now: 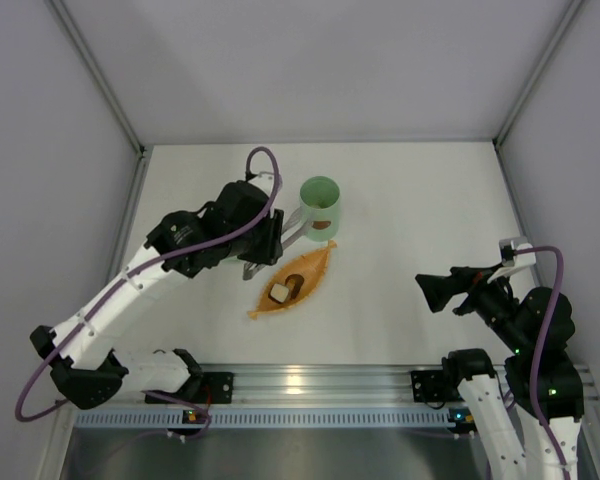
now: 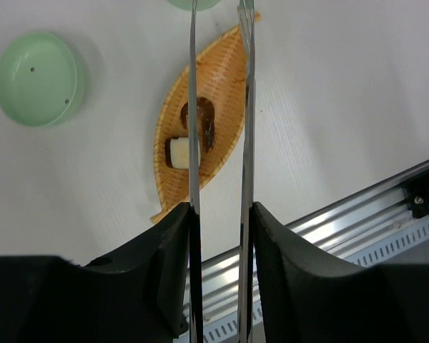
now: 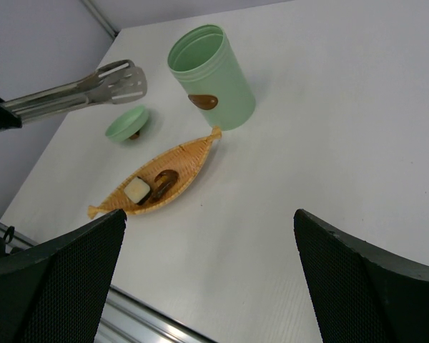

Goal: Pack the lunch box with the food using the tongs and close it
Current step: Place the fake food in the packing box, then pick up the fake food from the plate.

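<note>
The mint-green lunch box (image 1: 320, 205) stands open and upright at the table's middle. Its lid (image 3: 126, 123) lies apart to its left, rim up, hidden under the left arm in the top view. My left gripper (image 1: 265, 245) is shut on the silver tongs (image 1: 295, 225), whose two arms (image 2: 193, 107) run between its fingers (image 2: 272, 236). The tong tips (image 3: 121, 80) hover beside the box's left side with nothing in them. Food lies on the orange tray (image 1: 315, 265): a white piece (image 3: 137, 190) and a dark brown piece (image 3: 164, 182). My right gripper (image 1: 432, 291) stands open and empty at the right.
The leaf-shaped tray (image 2: 232, 78) lies diagonally in front of the lunch box. A metal rail (image 1: 310, 380) runs along the near table edge. Grey walls enclose the table at the left, back and right.
</note>
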Motion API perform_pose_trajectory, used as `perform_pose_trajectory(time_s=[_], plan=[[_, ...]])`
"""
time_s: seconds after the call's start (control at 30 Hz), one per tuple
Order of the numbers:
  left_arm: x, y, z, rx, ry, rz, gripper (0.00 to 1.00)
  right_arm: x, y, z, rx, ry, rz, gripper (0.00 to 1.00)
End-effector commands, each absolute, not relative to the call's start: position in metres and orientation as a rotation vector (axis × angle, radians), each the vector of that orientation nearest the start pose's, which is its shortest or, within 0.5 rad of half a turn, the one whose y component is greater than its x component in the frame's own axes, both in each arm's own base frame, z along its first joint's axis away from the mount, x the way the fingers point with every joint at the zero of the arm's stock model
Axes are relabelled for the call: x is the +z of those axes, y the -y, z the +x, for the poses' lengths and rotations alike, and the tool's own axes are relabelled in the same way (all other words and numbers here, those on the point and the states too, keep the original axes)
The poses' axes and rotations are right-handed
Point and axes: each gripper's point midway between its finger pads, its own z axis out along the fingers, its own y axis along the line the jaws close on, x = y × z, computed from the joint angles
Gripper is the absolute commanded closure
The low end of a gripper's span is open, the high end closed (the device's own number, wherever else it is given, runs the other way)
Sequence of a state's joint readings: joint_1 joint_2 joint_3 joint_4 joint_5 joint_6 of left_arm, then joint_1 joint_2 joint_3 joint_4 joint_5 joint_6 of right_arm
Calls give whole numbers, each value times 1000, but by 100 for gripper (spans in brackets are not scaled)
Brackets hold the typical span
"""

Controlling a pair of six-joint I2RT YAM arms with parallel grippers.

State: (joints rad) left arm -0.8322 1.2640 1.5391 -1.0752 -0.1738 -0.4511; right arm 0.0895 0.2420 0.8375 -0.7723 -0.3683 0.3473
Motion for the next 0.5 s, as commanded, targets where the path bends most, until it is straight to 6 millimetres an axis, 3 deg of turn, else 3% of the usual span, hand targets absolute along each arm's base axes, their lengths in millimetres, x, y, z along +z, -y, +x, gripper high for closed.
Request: perform_pose_trajectory(time_s=[0.0, 0.23, 0.47], plan=[[263, 205, 195, -391, -2457, 401, 57, 283, -90, 145, 633, -1778, -65, 1], [218, 176, 172, -261, -2593, 432, 55, 285, -90, 145, 632, -1778, -66, 1], [203, 160, 158, -186, -2650, 479, 50, 284, -90, 145, 632, -1780, -66, 1]])
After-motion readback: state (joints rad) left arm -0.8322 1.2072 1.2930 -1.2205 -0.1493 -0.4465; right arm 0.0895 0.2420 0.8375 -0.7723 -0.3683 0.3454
